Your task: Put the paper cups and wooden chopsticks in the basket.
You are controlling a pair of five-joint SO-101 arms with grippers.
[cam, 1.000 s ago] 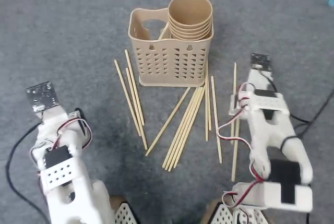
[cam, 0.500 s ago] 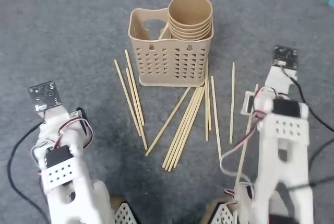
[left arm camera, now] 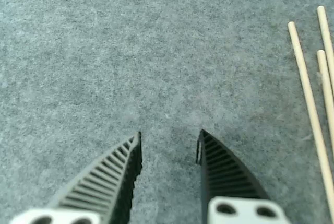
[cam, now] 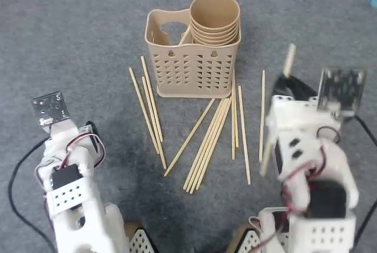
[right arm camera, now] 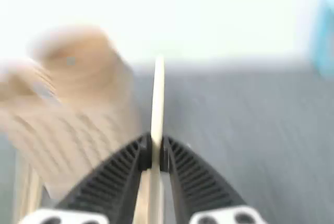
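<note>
A beige perforated basket [cam: 191, 73] stands at the back middle of the grey mat, with a stack of paper cups [cam: 215, 17] in its right compartment. Several wooden chopsticks [cam: 206, 144] lie scattered in front of it and to both sides. My right gripper [right arm camera: 155, 148] is shut on one chopstick [right arm camera: 157, 98], held off the mat at the right with its tip [cam: 288, 58] pointing up and toward the back, to the right of the basket. Beyond it, the basket [right arm camera: 57, 114] and cups [right arm camera: 78, 57] are blurred. My left gripper [left arm camera: 169, 143] is open over bare mat at the front left, with chopsticks [left arm camera: 310, 109] off to one side.
The left arm [cam: 68, 170] sits low at the front left, well apart from the basket. A single chopstick [cam: 262, 114] lies just inside the right arm [cam: 306, 147]. The basket's left compartment [cam: 168, 32] is open at the top.
The right arm has lifted a chopstick off the mat and swung it up, so it now points up and toward the back. The left arm has not moved.
</note>
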